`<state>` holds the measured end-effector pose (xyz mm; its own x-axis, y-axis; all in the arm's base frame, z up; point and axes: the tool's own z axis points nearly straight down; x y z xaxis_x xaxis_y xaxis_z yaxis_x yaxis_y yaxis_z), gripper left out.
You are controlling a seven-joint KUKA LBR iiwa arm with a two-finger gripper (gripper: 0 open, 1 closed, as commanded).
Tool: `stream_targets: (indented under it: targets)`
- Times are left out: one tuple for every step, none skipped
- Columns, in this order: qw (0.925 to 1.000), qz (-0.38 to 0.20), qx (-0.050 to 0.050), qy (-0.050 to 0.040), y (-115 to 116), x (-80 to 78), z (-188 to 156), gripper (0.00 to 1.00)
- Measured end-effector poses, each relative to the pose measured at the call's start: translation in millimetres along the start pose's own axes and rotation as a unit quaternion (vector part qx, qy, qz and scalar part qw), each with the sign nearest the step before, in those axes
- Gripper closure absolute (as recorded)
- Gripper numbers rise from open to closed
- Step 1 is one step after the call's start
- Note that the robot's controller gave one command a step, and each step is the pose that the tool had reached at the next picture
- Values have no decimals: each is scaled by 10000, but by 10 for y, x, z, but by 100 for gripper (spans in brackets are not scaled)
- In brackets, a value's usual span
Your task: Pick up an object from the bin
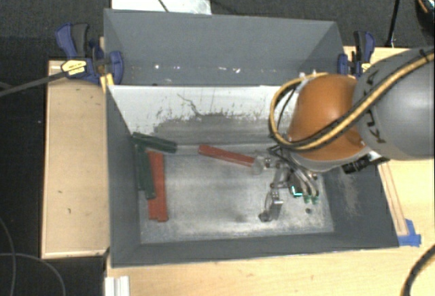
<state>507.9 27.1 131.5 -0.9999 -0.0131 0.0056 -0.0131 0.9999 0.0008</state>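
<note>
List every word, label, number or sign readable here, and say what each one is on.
"KU": dark letters on the grey arm, near its orange cover. The rest of the word is out of sight, and these two letters are only just readable.
No writing can be made out on the red stick, the green bar, the red bar or the bin.
</note>
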Motion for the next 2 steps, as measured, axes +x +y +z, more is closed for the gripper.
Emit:
stream_targets:
  targets:
    - [9979, 653, 2, -44, -194, -729, 631, 0]
    - [9979, 650, -3, -51, -186, -727, 601, 100]
